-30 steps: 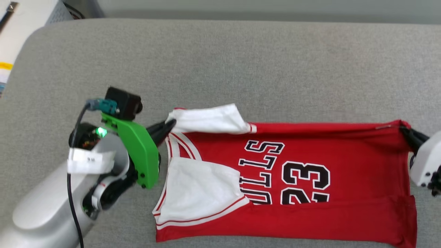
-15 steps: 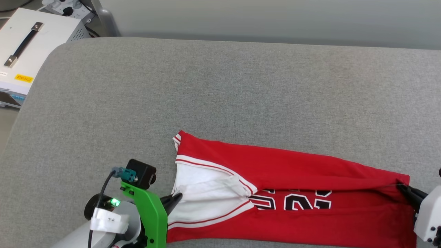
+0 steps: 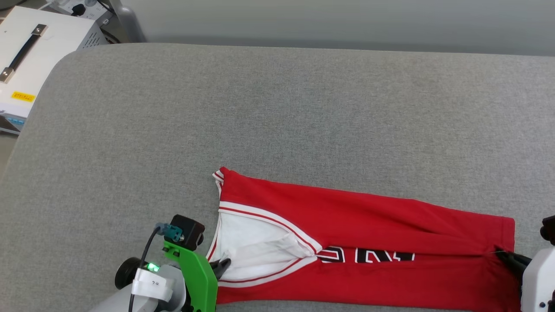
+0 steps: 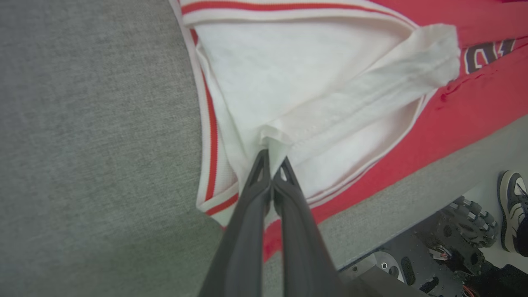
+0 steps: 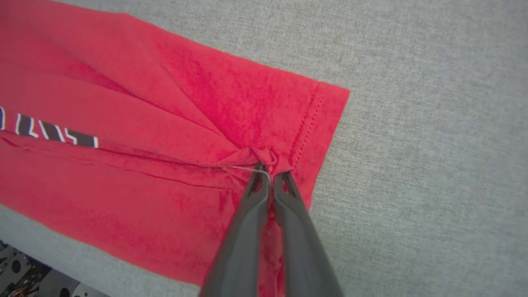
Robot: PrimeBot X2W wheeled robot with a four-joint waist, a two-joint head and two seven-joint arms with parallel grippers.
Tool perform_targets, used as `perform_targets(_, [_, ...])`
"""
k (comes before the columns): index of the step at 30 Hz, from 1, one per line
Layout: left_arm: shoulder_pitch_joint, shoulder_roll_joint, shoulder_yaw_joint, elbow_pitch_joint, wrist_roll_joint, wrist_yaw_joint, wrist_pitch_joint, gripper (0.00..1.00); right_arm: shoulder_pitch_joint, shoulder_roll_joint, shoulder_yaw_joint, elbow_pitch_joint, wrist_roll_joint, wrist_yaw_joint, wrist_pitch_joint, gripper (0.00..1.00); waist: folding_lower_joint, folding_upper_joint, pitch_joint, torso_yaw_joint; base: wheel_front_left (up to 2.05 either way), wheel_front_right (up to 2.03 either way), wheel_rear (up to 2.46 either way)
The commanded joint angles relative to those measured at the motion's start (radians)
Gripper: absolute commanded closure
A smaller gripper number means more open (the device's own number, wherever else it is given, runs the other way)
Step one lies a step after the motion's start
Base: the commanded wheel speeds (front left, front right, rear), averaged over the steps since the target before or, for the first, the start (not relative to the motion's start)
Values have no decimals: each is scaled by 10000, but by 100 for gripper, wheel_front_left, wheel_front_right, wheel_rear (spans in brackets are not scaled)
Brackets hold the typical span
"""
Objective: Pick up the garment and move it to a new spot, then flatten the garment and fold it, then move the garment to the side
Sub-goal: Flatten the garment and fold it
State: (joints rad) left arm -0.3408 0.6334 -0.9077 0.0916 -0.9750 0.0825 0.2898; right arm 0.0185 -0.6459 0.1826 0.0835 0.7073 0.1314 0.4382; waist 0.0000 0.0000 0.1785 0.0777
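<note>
The garment (image 3: 368, 225), a red jersey with white sleeves and striped trim, lies on the grey table near its front edge, its far half folded toward me over the black print (image 3: 373, 255). My left gripper (image 3: 225, 263) is shut on the white sleeve edge (image 4: 272, 138) at the garment's left end. In the left wrist view the left gripper (image 4: 272, 159) pinches a fold of white cloth. My right gripper (image 3: 501, 255) is shut on the red hem (image 5: 266, 159) at the right end. In the right wrist view the right gripper (image 5: 268, 175) holds bunched red fabric.
The grey padded table (image 3: 277, 112) stretches far behind the garment. A white equipment case (image 3: 30, 56) with a black handle stands off the table's back left corner. A person's shoe (image 4: 511, 206) and the robot's base show below the table's front edge.
Both grippers carried the garment's far edge toward me, folding the far half over the print. The head view also tilted, so more of the table's far side shows.
</note>
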Motion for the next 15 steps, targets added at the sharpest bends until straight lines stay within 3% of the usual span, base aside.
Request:
perform_targets(1, [-80,-124,-59,284,112,-5,-63,0,-7,-44,181,124,19,-7,-18,0,0,0,-33,-44,0,0,0])
perform_targets(9, [49,-149,279,396,90,185,-762,0,283,-126,55,-177,260,-7,326,0,0,0,-503,-79,0,0,0])
perform_targets(15, [263,-219,1027,38,126,567,-2232,0,716,141,-883,-980,474,-7,1270,0,0,0,-806,-86,0,0,0])
